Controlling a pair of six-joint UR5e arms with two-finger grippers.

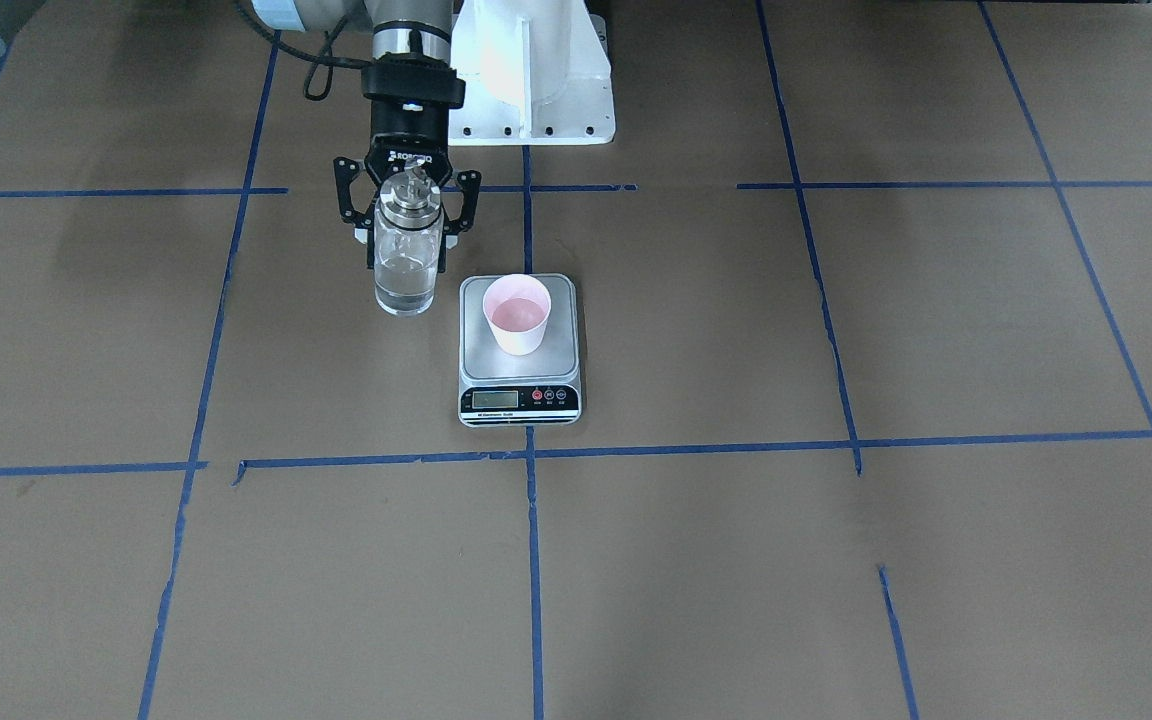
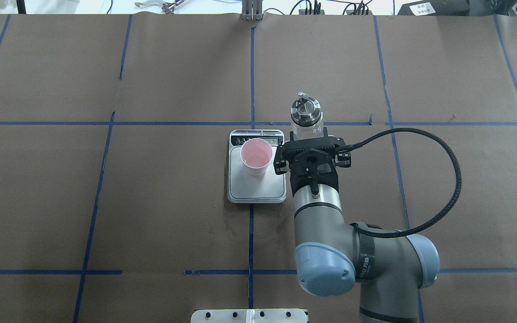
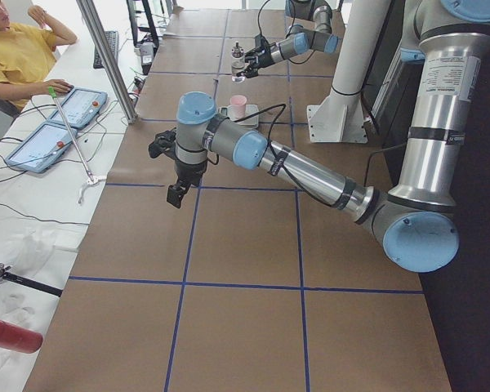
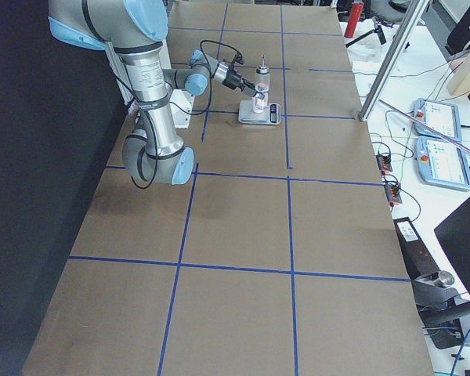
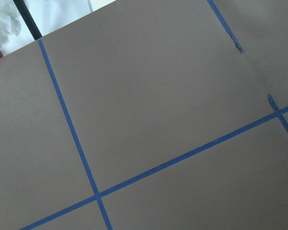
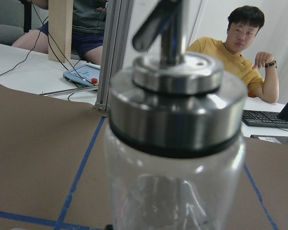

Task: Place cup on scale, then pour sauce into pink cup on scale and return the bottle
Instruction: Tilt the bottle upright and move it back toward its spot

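The pale pink cup (image 1: 516, 315) stands upright on the steel platform of the scale (image 1: 519, 398); both also show in the overhead view, cup (image 2: 256, 156) and scale (image 2: 256, 193). My right gripper (image 1: 406, 235) is shut on the clear glass bottle (image 1: 406, 265) and holds it upright beside the scale. The metal spout (image 2: 305, 110) points up. Clear sauce (image 1: 404, 295) fills the bottle's lower part. The bottle fills the right wrist view (image 6: 175, 143). My left gripper (image 3: 176, 194) hangs over the table far from the scale; it is open.
The table is brown paper with a blue tape grid. The white robot mount (image 1: 533, 80) stands behind the scale. An aluminium post (image 3: 106, 57), tablets (image 3: 45, 143) and a seated operator (image 3: 16, 49) are at the table's far edge.
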